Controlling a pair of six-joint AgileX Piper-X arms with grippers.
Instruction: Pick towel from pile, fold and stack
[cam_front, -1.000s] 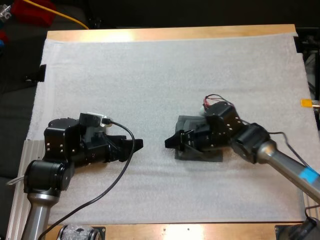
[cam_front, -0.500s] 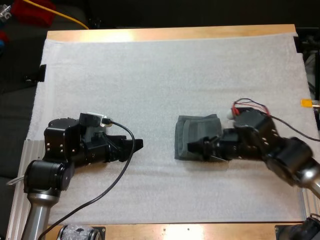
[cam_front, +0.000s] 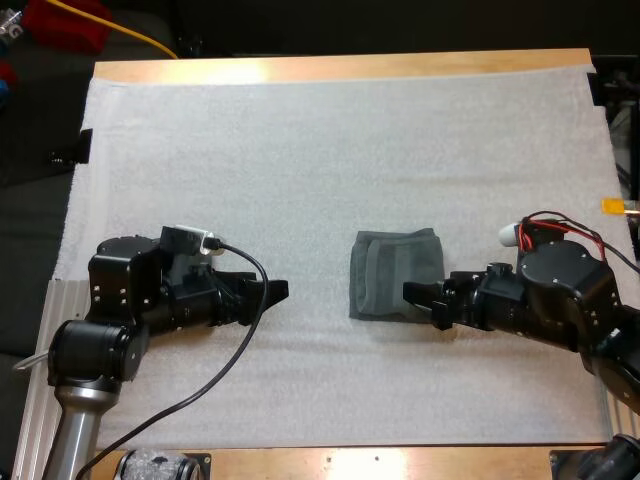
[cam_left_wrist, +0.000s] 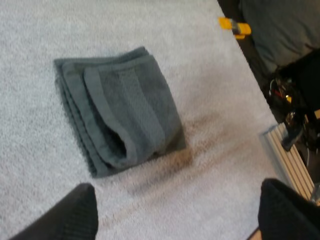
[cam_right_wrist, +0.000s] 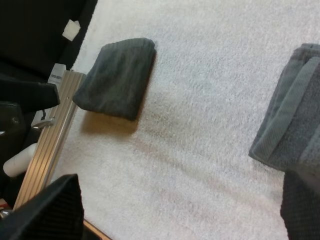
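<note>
Left end effector (cam_front: 272, 291) sits high over the white mat (cam_front: 300, 150), well left of the towel and pointing at it. It has not shifted over the last second. In the left wrist view its fingers stand wide apart with nothing between them: open and empty.

Towel (cam_front: 395, 270): dark grey-green, folded into a compact rectangle, lying flat on the mat a little right of the table's (cam_front: 340, 68) middle. Layered edges face the left arm. It is fully uncovered now and nothing is gripping it.

Right end effector (cam_front: 422, 305): a second ago it was down over the towel. It has since drawn back to the right, and its tips now reach only the towel's near right corner. In the right wrist view its fingers are spread with bare mat between them and the towel's edge just beside one of them. It is open and holds nothing.

Reading: the towel has been let go, so the fold looks finished. What is probably left is stacking, or fetching another towel.
</note>
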